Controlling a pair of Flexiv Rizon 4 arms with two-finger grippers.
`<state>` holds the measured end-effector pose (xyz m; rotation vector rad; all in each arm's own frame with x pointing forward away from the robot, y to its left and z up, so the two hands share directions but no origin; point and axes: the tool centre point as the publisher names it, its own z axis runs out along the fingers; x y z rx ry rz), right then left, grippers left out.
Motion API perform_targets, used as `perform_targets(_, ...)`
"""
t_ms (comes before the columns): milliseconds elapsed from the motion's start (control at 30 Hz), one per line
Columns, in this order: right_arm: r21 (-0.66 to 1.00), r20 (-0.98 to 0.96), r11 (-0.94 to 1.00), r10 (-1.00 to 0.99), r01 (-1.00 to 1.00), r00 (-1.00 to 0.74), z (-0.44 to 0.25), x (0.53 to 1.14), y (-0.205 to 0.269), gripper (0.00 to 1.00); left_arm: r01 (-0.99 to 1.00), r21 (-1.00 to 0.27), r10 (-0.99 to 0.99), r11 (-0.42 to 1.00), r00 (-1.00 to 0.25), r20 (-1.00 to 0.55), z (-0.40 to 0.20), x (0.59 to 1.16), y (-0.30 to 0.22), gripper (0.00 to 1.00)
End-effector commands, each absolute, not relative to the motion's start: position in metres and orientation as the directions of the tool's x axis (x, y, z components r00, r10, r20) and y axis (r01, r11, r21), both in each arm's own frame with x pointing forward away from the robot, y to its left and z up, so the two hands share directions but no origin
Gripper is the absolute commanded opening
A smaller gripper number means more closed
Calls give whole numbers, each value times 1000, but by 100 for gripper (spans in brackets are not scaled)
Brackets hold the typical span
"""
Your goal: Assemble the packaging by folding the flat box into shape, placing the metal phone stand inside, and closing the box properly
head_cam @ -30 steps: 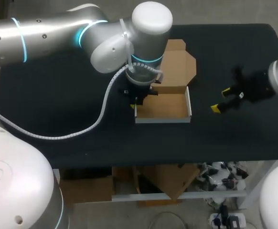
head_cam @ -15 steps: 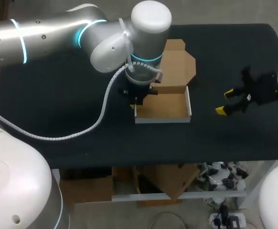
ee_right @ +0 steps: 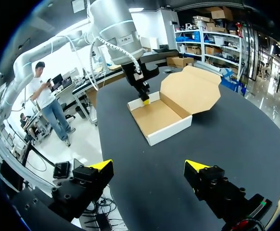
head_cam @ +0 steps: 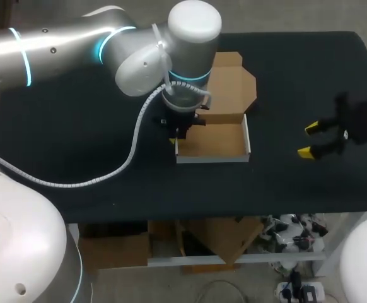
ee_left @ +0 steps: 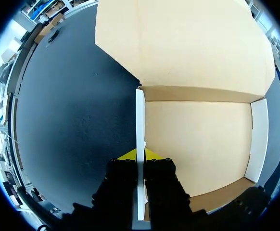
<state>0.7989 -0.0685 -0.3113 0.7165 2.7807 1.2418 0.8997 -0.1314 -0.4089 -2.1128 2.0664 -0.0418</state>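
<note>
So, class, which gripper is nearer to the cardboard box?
Left. The left gripper clamps a side wall of the cardboard box; the right gripper hangs open over the table, well clear of it.

Black table [head_cam: 297, 76], open cardboard box [head_cam: 212, 140] resting near its middle

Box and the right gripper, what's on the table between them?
Nothing. Only bare black table lies between the box and the right gripper. The head view and the right wrist view both show this.
</note>
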Motion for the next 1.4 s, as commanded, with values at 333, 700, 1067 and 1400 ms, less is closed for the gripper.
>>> perform_targets(333, 706, 156, 603, 381, 373, -911, -307, 793, -73, 100, -987, -163, -981, -9, 41, -191, -413, 900, -128, 0)
perform_targets(700, 701, 156, 611, 370, 367, -916, -309, 795, -71, 100, -985, -160, -950, 64, -11, -313, -414, 901, -129, 0)
perform_targets(1067, 697, 155, 617, 369, 366, -916, -309, 794, -69, 100, -984, -158, -895, 82, -3, -445, -418, 901, -127, 0)
perform_targets(1400, 698, 155, 616, 369, 366, -917, -310, 793, -68, 100, -985, -155, -924, 71, -6, -382, -414, 900, -122, 0)
